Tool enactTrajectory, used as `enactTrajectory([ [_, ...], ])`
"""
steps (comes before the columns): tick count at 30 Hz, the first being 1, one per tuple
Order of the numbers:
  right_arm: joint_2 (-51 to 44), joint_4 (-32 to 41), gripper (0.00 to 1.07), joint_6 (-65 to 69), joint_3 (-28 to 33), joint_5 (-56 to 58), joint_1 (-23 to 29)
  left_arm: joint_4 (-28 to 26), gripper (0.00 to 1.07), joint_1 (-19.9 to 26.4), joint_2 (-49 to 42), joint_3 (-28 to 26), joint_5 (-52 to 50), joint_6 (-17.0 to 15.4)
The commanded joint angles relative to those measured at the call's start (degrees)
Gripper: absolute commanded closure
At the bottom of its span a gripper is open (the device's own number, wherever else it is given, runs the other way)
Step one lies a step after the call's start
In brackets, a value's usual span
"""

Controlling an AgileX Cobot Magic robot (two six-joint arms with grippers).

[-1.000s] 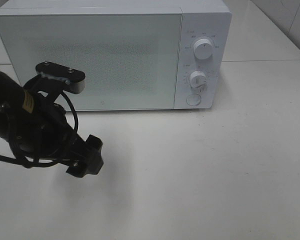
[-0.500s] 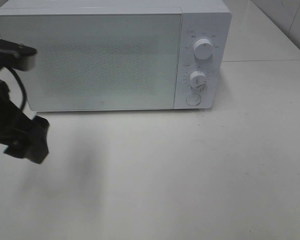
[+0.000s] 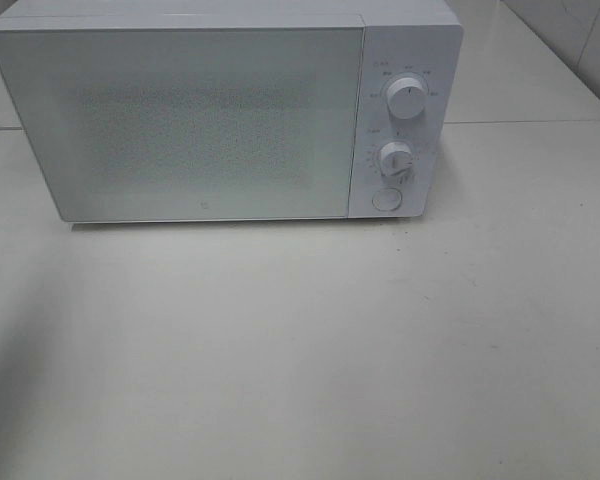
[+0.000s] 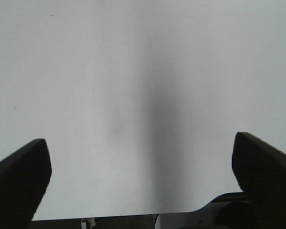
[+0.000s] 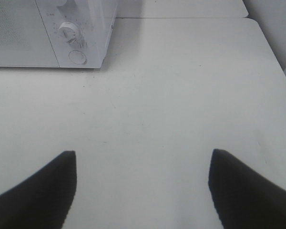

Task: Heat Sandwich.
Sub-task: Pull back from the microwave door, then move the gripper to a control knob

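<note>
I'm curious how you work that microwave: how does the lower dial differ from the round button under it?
The lower dial stands out from the panel; the round button looks flat. The lower dial has markings around it; the round button has none. Both are white and round.

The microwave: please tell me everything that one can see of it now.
The microwave is a white box, plastic or painted metal by its look, standing upright on the pale table, front toward the high camera. Its wide door is shut; the dotted window hides the inside. A panel at the right bears an upper knob, a lower knob and a round button below them. Only the table touches it.
</note>
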Motion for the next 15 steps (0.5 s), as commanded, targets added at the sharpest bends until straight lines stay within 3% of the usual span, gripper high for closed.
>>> enactTrajectory([
  [1,-1.6,-0.1,0.33,-0.6,0.0,-0.4,-0.4,-0.5,0.09,5.0,-4.8,-0.1,1.9,0.1],
  [8,-1.6,-0.1,0.33,-0.6,0.0,-0.4,-0.4,-0.4,0.09,7.7,-11.9,3.4,2.3,0.3],
  [12,-1.6,-0.1,0.33,-0.6,0.0,-0.4,-0.4,-0.7,0.09,7.7,-20.6,11.9,0.0,1.1],
  [15,-1.6,-0.1,0.33,-0.6,0.0,-0.4,-0.4,-0.7,0.09,7.7,-24.0,14.6,-0.4,1.1],
])
